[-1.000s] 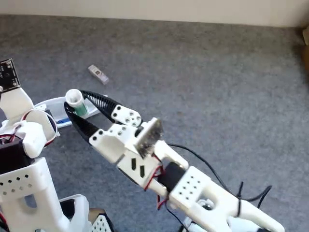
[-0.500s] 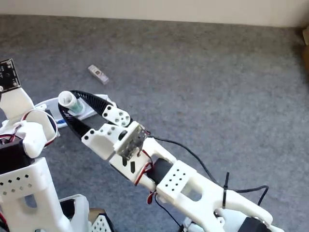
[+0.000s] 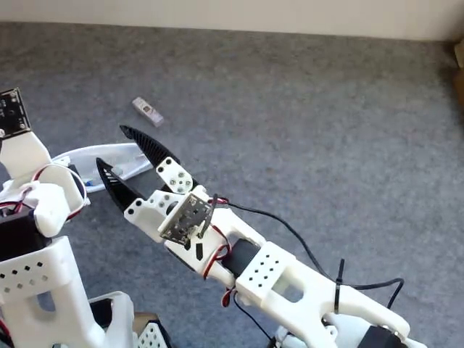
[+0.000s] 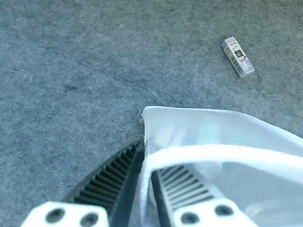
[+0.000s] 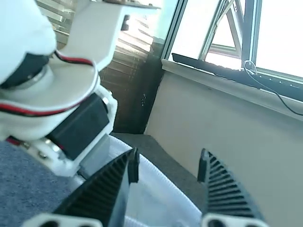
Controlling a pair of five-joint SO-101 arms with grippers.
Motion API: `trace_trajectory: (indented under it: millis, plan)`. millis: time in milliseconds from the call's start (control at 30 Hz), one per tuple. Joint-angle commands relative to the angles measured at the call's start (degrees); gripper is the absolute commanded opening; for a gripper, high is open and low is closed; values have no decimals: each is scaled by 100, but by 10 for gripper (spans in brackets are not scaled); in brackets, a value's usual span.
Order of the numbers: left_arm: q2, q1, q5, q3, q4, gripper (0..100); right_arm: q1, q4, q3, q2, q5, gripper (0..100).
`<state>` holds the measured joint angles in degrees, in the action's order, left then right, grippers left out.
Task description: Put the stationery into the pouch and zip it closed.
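One small stationery box (image 3: 147, 111) lies on the carpet (image 3: 304, 109) just up-frame of the right pincer (image 3: 112, 148), long axis diagonal. That pincer gapes empty over the pouch (image 3: 83, 154), likely the nearer; the left pincer (image 4: 147, 163) clamps the pouch rim.

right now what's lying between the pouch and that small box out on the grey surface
Nothing: the stretch of grey surface between the pouch and the small box is bare. The left wrist view shows it best; the high view agrees.
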<state>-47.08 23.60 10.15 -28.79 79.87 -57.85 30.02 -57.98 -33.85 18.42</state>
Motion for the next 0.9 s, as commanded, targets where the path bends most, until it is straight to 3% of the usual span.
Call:
trace_trajectory:
  millis: [0, 267, 533, 733, 867]
  plan:
    - [101, -101, 35, -22, -18, 7, -48, -13, 4, -75, 79, 189]
    - [101, -92, 26, -145, -62, 7, -48, -505, 4, -303, 62, 189]
    - [101, -57, 26, -127, -62, 8, -4, -2607, 4, -2246, 53, 188]
    - [92, 629, 70, 92, -26, 8, 119, -3934, 66, -2958, 53, 188]
    - [-233, 1174, 88, 119, -18, 6, 514, -4198, 66, -2668, -44, 188]
